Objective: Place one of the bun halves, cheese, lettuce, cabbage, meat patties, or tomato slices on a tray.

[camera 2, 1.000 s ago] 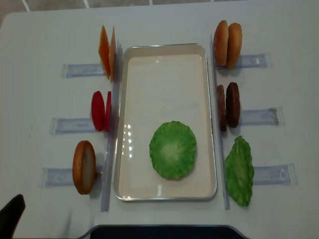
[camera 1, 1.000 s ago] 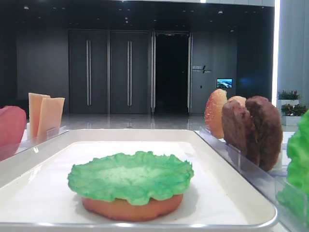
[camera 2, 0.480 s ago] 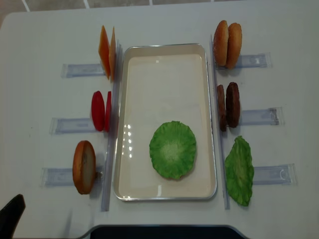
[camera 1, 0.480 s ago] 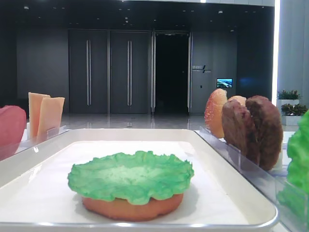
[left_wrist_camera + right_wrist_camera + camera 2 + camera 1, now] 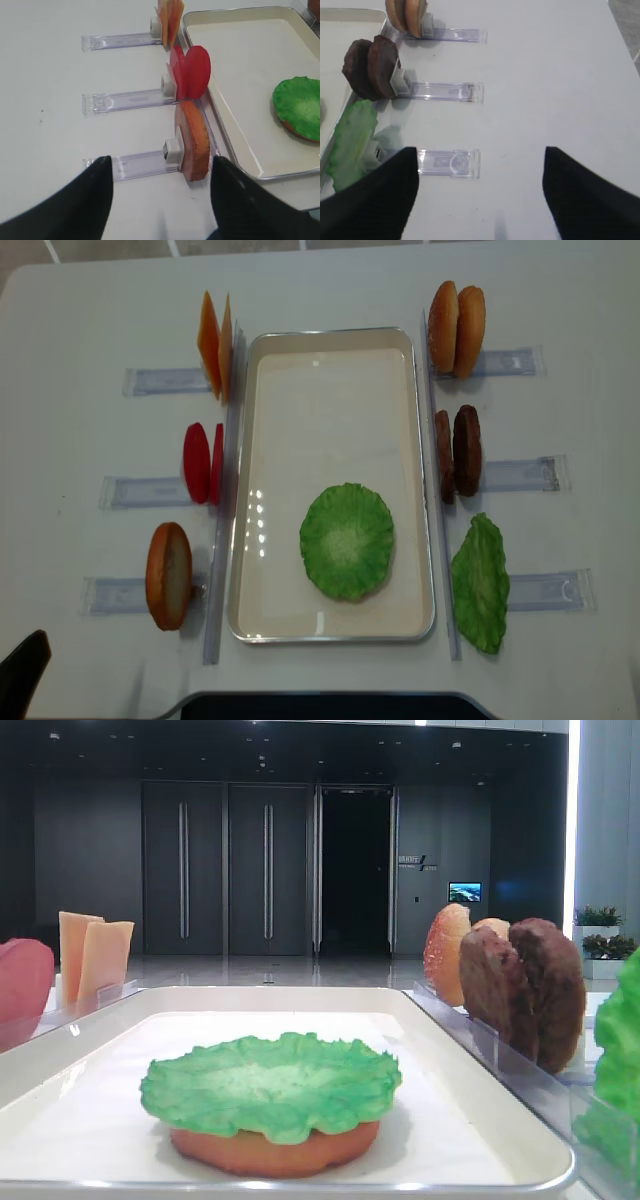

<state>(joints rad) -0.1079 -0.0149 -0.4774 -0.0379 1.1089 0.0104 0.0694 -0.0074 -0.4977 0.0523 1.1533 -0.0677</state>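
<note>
The low front and left wrist views show a bun half (image 5: 272, 1150) under the lettuce (image 5: 270, 1085); both hands gape empty.

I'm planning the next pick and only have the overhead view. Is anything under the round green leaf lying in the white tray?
Observer: Yes. The low front view shows a flat golden-brown bun half beneath the ruffled green lettuce leaf in the shallow white tray.
Operator: Is the right gripper open?
Observer: Yes, the right gripper is open and empty, above a clear plastic holder.
Operator: And the left?
Observer: The left gripper is open too, empty, facing the upright toasted bun half.
</note>
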